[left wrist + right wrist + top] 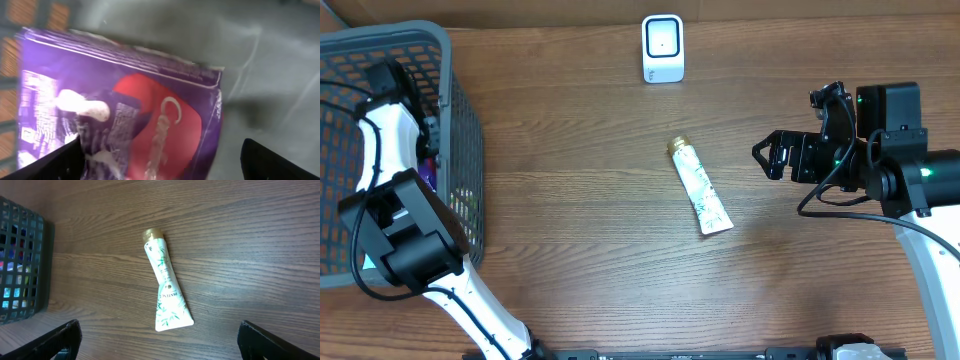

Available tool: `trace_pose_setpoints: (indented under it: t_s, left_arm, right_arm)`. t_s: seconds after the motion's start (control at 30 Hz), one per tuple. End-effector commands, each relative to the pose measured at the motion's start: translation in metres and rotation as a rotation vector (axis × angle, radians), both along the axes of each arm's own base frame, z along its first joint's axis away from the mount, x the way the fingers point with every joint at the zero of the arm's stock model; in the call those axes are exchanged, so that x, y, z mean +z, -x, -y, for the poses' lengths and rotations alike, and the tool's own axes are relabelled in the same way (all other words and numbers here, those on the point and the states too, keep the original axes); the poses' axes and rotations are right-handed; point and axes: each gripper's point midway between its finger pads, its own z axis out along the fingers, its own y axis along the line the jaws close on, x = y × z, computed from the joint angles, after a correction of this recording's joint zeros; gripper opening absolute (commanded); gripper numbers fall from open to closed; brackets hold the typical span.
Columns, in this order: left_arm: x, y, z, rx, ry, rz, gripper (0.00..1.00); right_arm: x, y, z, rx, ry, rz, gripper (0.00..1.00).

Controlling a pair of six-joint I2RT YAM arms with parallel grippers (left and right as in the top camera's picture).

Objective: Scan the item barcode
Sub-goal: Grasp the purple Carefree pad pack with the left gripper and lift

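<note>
A purple packet with a red patch [125, 100] lies in the grey basket [460, 120] and fills the left wrist view. My left gripper [160, 167] is down in the basket, open, with its jaws on either side of the packet's near end. The left finger [55, 160] is at the packet's edge and the right finger [280, 160] stands clear of it. A white tube with a gold cap [700, 187] lies flat mid-table. The white scanner [663, 48] stands at the far edge. My right gripper [767, 158] hovers open to the right of the tube [166, 282], empty.
The basket [22, 260] takes up the table's left side and holds several other coloured items behind its mesh. The left arm [380, 130] reaches over its near wall. Bare wood surrounds the tube.
</note>
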Motion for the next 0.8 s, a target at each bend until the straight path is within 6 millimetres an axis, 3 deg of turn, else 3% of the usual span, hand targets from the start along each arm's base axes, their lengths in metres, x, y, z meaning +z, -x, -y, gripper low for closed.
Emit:
trace_pose_setpoints:
  t_s: [0.0, 0.07, 0.33, 0.4, 0.6, 0.77]
  left_arm:
    - [-0.027, 0.013, 0.007, -0.006, 0.014, -0.057, 0.89]
    - [-0.035, 0.016, 0.009, -0.008, 0.017, -0.064, 0.85]
    - [-0.036, 0.018, 0.01, -0.007, 0.019, -0.07, 0.18]
    - [-0.035, 0.019, 0.01, -0.007, 0.023, -0.076, 0.07]
    - [-0.021, 0.016, 0.009, 0.003, 0.027, -0.075, 0.04]
    - [0.023, 0.003, 0.004, 0.009, 0.014, -0.029, 0.04]
  right_arm:
    - [0.008, -0.003, -0.003, 0.012, -0.005, 0.025, 1.0]
    - [0.008, -0.003, -0.003, 0.012, -0.006, 0.026, 1.0]
    - [0.008, -0.003, -0.003, 0.012, -0.006, 0.027, 1.0]
    - [0.008, -0.003, -0.003, 0.012, -0.006, 0.026, 1.0]
    - [0.008, -0.002, -0.003, 0.011, -0.007, 0.023, 1.0]
    - [0.007, -0.002, -0.003, 0.011, -0.007, 0.021, 1.0]
